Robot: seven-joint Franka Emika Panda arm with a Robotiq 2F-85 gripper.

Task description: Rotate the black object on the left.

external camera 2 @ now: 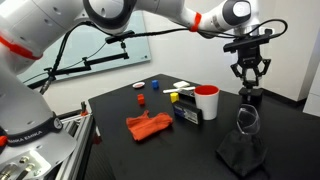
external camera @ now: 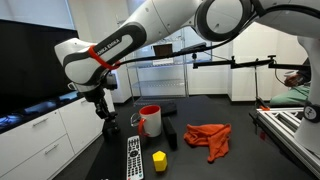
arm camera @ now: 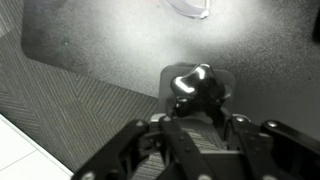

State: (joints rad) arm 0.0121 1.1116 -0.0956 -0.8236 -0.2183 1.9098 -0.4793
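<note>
The black object [arm camera: 195, 86], small, squat and lumpy with a shiny highlight, sits near the table's edge. It also shows in both exterior views [external camera: 111, 130] [external camera 2: 250, 99]. My gripper [arm camera: 197, 116] comes down on it from above, with one finger pressed against each side of it. It also shows in both exterior views [external camera: 108, 119] [external camera 2: 249, 88]. In the wrist view the fingers hide the object's lower part.
Next to it stand a red-and-white mug [external camera: 150, 121] [external camera 2: 207, 103], a small upright black block [external camera: 172, 137] and a yellow object [external camera: 159, 160]. A long remote [external camera: 133, 157] and an orange cloth [external camera: 208, 141] [external camera 2: 148, 126] lie on the table. The table edge [arm camera: 90, 82] is close. A dark lump [external camera 2: 243, 153] sits in the foreground.
</note>
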